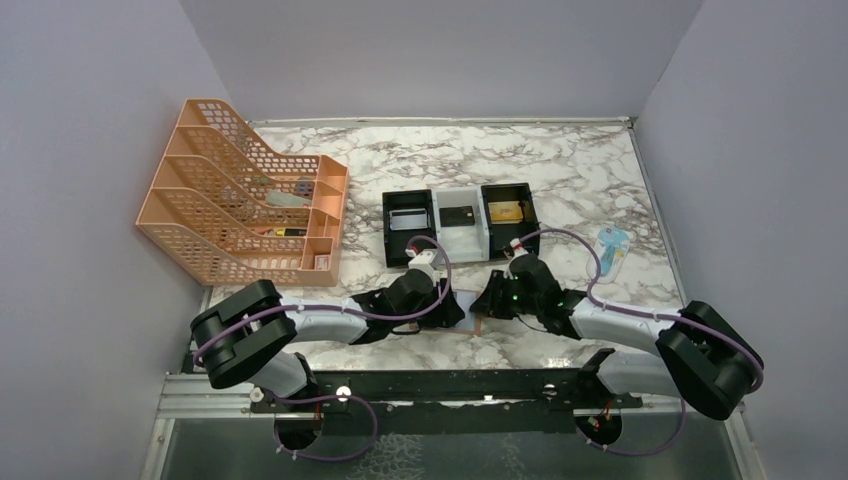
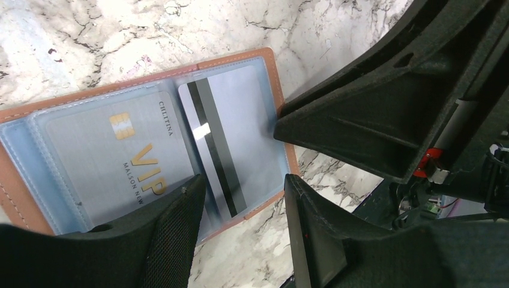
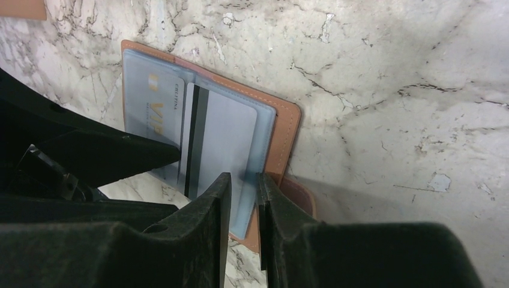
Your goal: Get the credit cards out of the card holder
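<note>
The card holder [image 2: 277, 81] lies open and flat on the marble, tan leather outside with light-blue sleeves, and shows as a pale blue-grey patch with a brown edge [image 1: 479, 324] between the two arms. In its sleeves sit two credit cards: a silver VIP card [image 2: 114, 162] and a silver card with a black stripe [image 2: 234, 120]. My left gripper [image 2: 243, 180] hovers open over the holder's near edge with the striped card in view between its fingers. My right gripper [image 3: 243, 177] has its jaws a narrow gap apart, its tips at the sleeve beside the striped card [image 3: 222, 138]. Its fingers [image 2: 360, 108] reach the holder's right edge.
A black-and-white three-compartment tray [image 1: 436, 213] stands just beyond the grippers, with a black card and a yellowish one in two compartments. An orange mesh file rack [image 1: 245, 195] fills the far left. A light-blue object [image 1: 612, 248] lies at the right.
</note>
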`<state>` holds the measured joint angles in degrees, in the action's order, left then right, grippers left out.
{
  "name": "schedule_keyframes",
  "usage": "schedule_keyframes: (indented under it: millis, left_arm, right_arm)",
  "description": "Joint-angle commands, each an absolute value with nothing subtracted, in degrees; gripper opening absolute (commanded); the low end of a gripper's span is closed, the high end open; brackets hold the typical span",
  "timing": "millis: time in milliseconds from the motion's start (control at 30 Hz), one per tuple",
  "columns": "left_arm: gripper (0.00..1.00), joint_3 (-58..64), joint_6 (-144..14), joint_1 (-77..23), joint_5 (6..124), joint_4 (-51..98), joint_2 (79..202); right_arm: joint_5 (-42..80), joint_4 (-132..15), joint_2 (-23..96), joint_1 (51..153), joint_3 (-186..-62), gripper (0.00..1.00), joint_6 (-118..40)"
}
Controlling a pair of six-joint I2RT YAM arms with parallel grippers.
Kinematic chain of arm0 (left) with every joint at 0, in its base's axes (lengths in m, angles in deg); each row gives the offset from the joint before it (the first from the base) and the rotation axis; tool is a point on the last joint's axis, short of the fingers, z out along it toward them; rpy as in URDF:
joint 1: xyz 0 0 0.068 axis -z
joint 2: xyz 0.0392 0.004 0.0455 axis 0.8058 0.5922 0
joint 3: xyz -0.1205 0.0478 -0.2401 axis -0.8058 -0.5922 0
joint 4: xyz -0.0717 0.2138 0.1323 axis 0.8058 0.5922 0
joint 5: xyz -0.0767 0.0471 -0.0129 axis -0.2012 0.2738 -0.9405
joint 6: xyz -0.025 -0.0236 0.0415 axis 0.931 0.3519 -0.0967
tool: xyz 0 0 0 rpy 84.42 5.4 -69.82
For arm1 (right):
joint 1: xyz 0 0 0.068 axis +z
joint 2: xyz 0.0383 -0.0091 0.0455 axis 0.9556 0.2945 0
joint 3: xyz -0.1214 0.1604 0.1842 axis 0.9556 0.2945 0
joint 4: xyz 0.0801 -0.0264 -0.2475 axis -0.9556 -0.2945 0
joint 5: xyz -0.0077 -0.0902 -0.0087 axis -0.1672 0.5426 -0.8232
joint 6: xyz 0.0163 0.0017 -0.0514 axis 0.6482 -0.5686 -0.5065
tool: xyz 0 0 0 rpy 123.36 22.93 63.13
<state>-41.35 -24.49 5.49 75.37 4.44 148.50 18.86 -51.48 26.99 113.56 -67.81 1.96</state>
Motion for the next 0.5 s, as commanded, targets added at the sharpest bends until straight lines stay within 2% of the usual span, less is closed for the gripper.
schedule_keyframes:
  millis: [0,200,467]
  left_arm:
    - [0.54,-42.0,-24.3,5.8,78.4,6.6,148.7]
    - [0.54,-41.8,-24.3,5.8,78.6,7.3,147.9]
    - [0.53,-42.0,-24.1,5.8,78.6,7.3,147.4]
  right_arm:
    - [19.4,-60.2,24.6,113.7,-68.1,0.25,-0.5]
    - [17.1,-61.0,22.5,113.7,-69.9,0.28,-1.7]
    - [15.1,-62.0,23.2,113.7,-73.0,0.21,-3.5]
